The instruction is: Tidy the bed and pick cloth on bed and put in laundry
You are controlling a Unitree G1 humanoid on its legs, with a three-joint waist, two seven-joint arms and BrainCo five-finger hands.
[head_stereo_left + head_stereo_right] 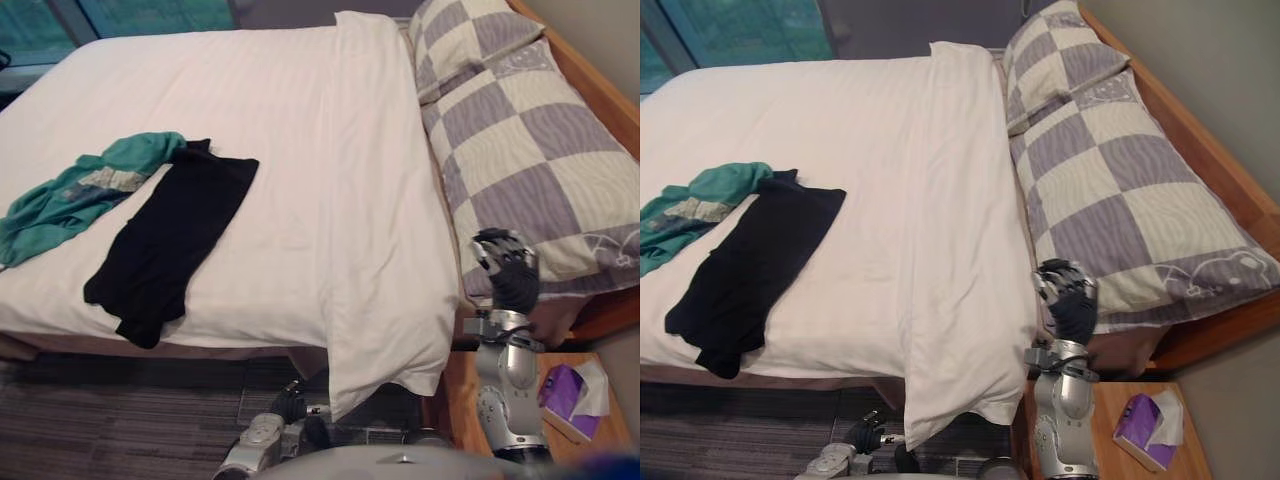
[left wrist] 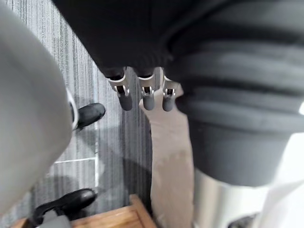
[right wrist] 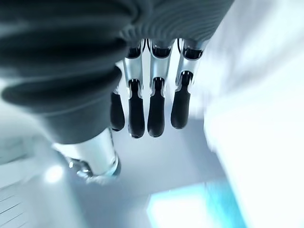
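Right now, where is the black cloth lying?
The black cloth lies on the white duvet, left in the left eye view, its far end touching the teal garment.

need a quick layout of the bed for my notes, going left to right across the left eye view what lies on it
teal top → black garment → white duvet, bare there → checked pillows

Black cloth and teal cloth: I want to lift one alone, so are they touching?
Touching. The left eye view shows the teal cloth lying against the black cloth at its top corner, no gap between.
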